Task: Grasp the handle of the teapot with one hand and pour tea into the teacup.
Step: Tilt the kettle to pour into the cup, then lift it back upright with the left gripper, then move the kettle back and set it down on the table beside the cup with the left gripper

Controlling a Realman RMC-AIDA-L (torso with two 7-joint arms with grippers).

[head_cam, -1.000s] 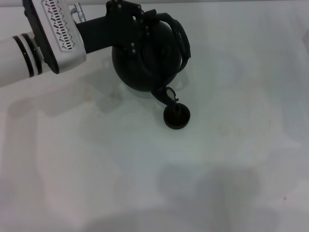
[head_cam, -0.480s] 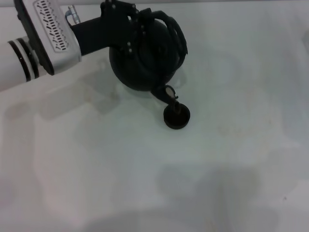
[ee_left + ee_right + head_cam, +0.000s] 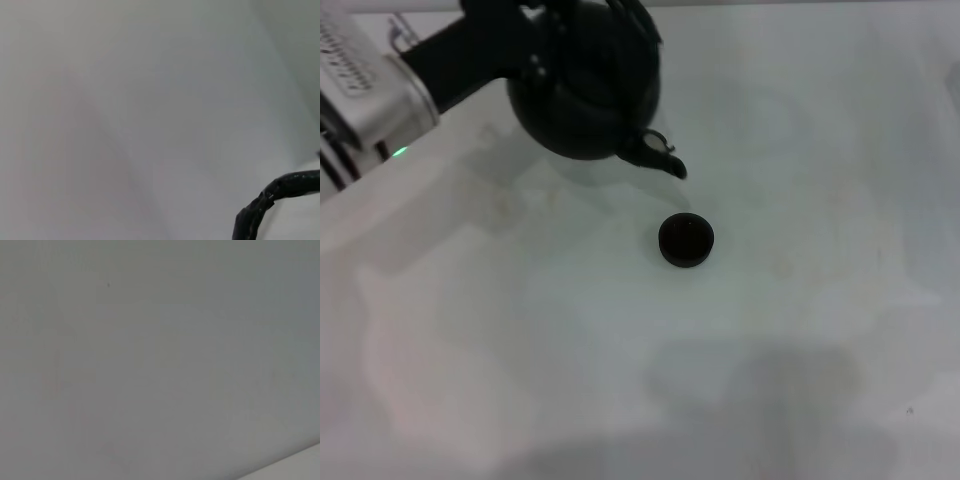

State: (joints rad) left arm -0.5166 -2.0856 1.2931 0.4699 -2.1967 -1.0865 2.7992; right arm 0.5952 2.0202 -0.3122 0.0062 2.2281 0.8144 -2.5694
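The round matte-black teapot hangs at the far left of the table in the head view, its short spout pointing toward the teacup. My left gripper comes in from the left and is shut on the handle at the pot's top, which the picture's upper edge partly cuts off. The small dark teacup stands alone on the white table, nearer to me than the spout and apart from it. A stretch of the wrapped handle shows in the left wrist view. My right gripper is out of view.
My left arm's white and silver forearm crosses the top left corner. The right wrist view holds only the plain pale surface.
The left gripper has carried the teapot up and to the left, away from the teacup. The spout, which was dipped over the cup's rim, now hangs clear of it.
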